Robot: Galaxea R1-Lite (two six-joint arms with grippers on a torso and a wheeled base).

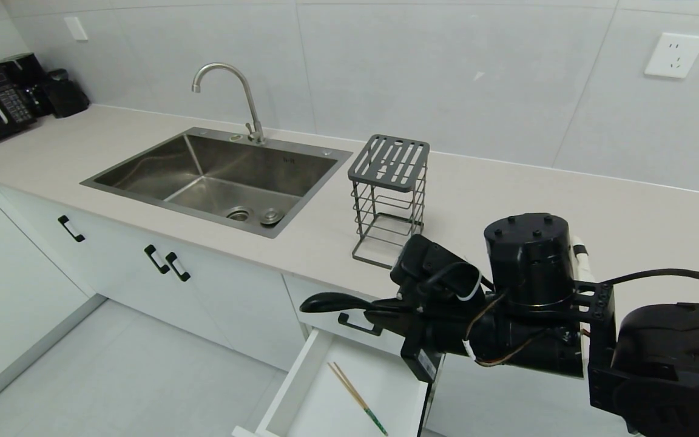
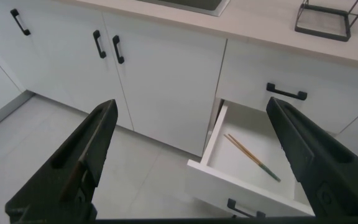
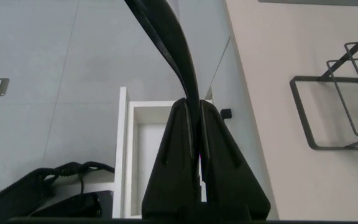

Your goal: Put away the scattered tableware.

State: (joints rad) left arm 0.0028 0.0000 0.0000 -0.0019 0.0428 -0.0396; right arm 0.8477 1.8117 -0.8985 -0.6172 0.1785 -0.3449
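Kitchen counter [image 1: 507, 200], drawer [image 1: 319, 409] open at 6 o'clock of rack [image 1: 389, 200], chopsticks [image 1: 358, 399] inside. Right gripper [image 1: 381, 311] pinching spoon [image 1: 328, 301], left gripper [image 2: 191, 109] spread. Stowing spoon; likely next: lower over drawer, release.

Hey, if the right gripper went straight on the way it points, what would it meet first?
Probably nothing close: the right gripper, shut on the black spoon, points out over the floor above the open drawer; depth is unclear.
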